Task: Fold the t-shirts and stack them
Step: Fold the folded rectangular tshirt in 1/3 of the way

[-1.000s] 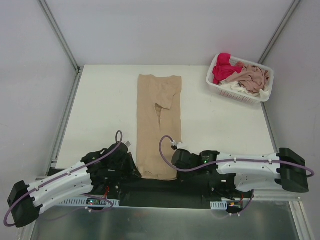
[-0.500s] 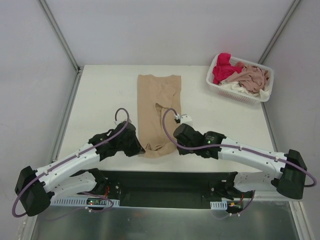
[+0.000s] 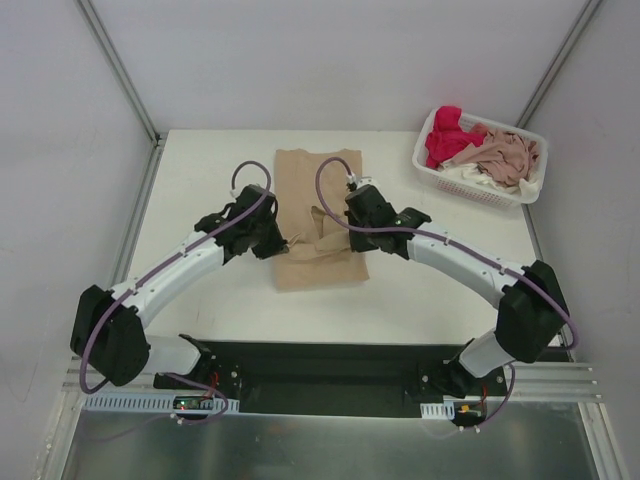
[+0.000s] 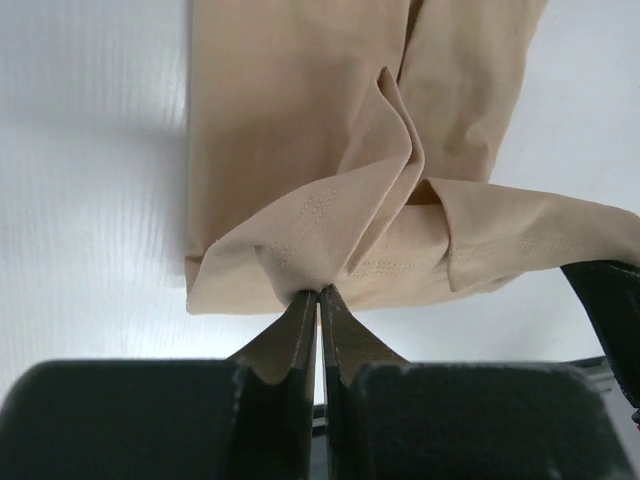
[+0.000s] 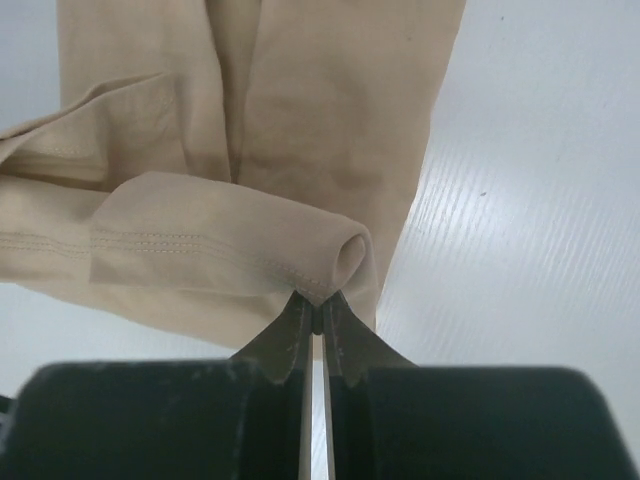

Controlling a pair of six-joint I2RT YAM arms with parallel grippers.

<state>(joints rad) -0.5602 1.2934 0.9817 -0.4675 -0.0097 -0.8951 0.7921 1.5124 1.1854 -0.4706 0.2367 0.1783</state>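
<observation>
The tan-beige t-shirt (image 3: 318, 215) lies in the middle of the white table, its near part folded up over itself. My left gripper (image 3: 279, 240) is shut on the shirt's hem corner at the left; the left wrist view shows the cloth (image 4: 330, 190) pinched at my gripper (image 4: 318, 292). My right gripper (image 3: 352, 212) is shut on the hem corner at the right; the right wrist view shows the rolled hem (image 5: 230, 235) at my gripper (image 5: 318, 297). Bright red-pink (image 3: 448, 137), dusty pink (image 3: 505, 155) and white (image 3: 470, 176) shirts lie in the basket.
The white lattice basket (image 3: 430, 172) stands at the table's far right corner. Metal frame rails run along the left (image 3: 130, 230) and right (image 3: 535, 250) table edges. A black base plate (image 3: 330, 365) lies at the near edge.
Both grippers have carried the shirt's near hem from the table's near edge up toward the far side, folding the shirt over itself. Both arms are now stretched out.
</observation>
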